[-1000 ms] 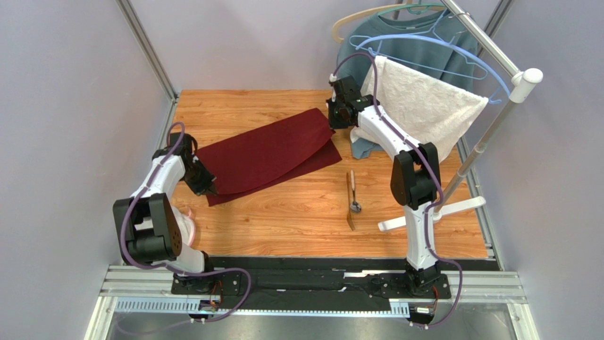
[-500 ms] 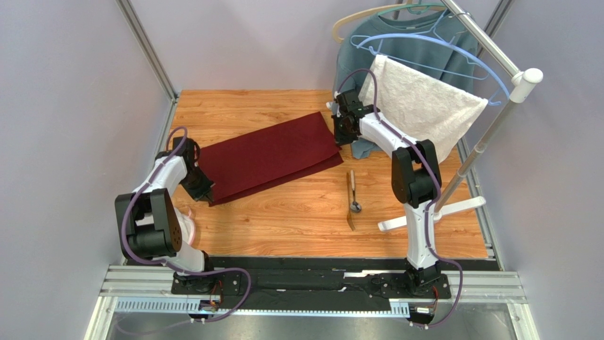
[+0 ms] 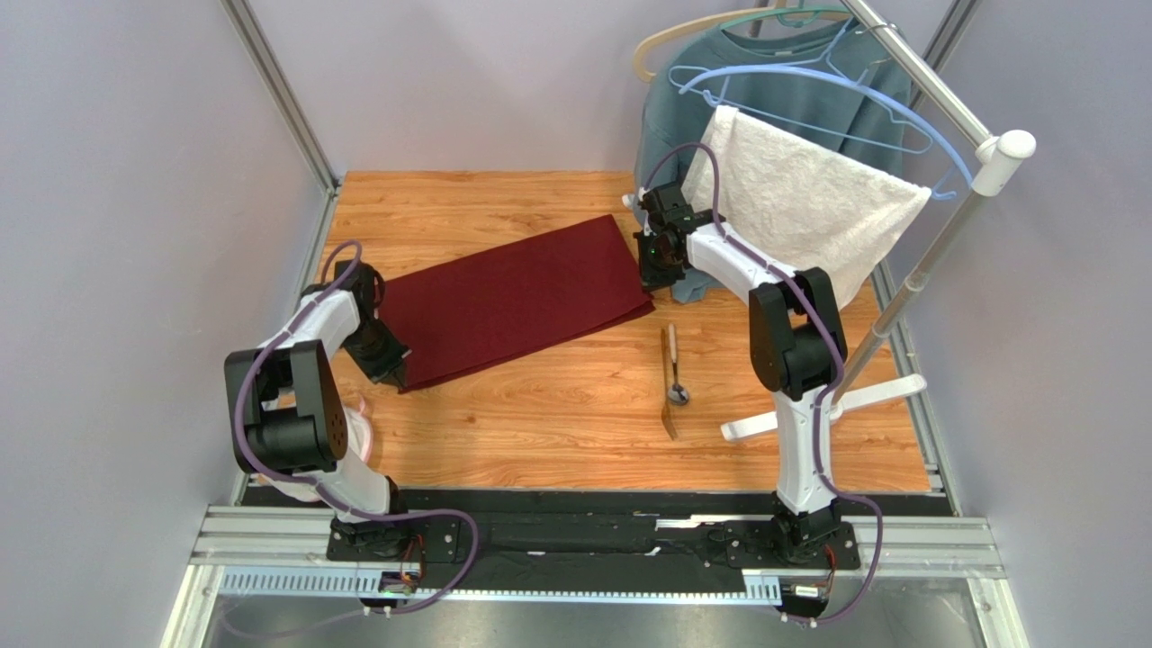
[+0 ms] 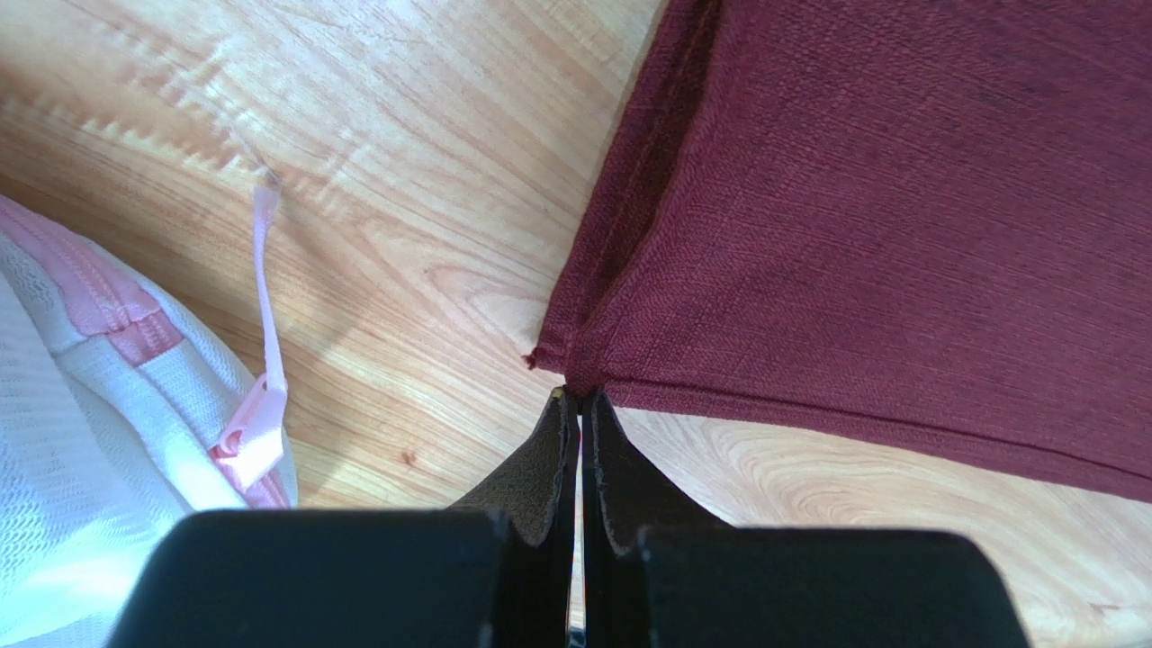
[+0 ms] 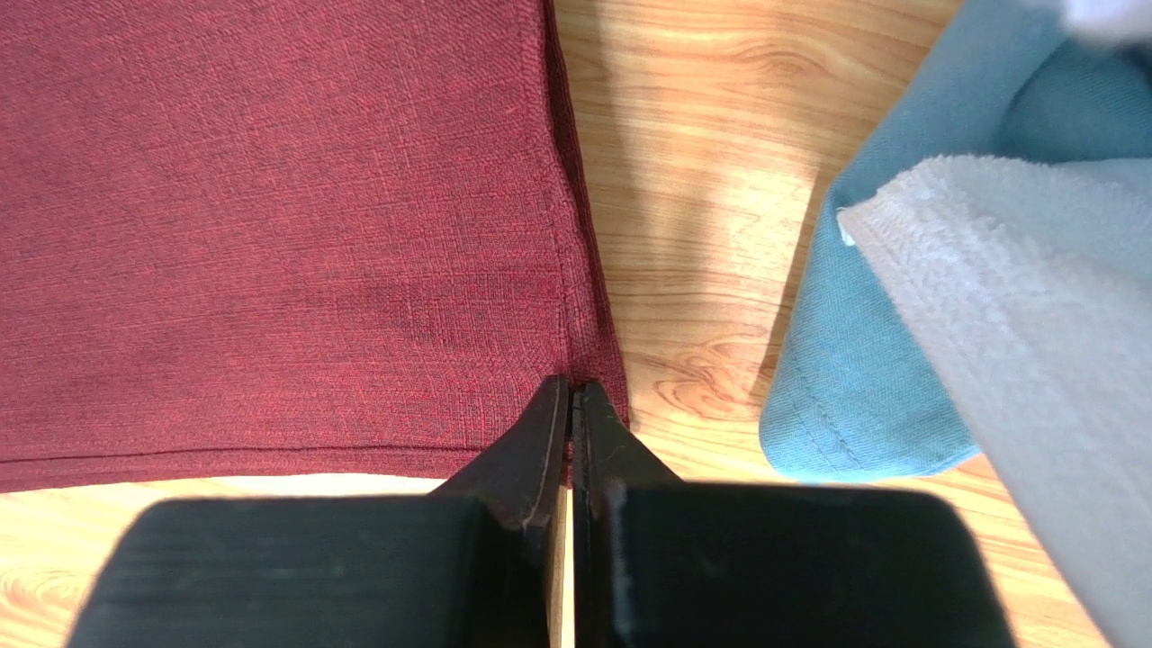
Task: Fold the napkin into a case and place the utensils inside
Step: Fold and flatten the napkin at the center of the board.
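The maroon napkin (image 3: 521,300) lies folded in half, flat on the wooden table, as a long slanted oblong. My left gripper (image 3: 392,362) is shut on its near-left corner; in the left wrist view the tips (image 4: 580,398) pinch the corner of the napkin (image 4: 879,203). My right gripper (image 3: 655,270) is shut on its right corner; in the right wrist view the tips (image 5: 569,388) pinch the edge of the napkin (image 5: 271,203). The silver spoon (image 3: 679,396) and the golden-brown fork-like piece (image 3: 667,348) lie together on the table, to the right of the napkin.
A white towel (image 3: 811,203) and a grey-blue sweatshirt (image 3: 703,81) hang on a rack at the back right, close to my right gripper; both show in the right wrist view (image 5: 893,338). The rack's white foot (image 3: 811,405) stands right of the utensils. A white-and-pink mesh bag (image 4: 81,405) lies by my left gripper.
Both grippers have brought the raised upper layer down and forward. The two layers, offset a second ago, now lie flat with their edges lined up.
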`<act>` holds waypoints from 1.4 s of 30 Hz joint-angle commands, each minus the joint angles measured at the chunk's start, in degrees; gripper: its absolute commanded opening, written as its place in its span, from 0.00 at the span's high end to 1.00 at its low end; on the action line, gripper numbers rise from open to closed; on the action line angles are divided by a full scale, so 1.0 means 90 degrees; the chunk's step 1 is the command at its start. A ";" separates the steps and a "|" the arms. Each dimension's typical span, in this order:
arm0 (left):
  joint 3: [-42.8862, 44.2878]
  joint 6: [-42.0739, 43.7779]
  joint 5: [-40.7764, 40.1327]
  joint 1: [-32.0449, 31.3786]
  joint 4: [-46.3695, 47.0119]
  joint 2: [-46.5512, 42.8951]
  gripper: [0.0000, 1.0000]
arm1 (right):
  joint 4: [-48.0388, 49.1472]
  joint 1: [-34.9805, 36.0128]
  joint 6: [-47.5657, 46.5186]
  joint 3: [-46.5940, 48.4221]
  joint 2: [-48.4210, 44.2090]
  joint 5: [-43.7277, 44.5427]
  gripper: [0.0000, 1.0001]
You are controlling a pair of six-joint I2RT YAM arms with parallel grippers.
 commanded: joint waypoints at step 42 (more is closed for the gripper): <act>0.0010 0.0263 0.0012 -0.0008 -0.0031 0.0407 0.94 | 0.0055 -0.0003 0.0070 -0.0002 0.0298 0.0212 0.80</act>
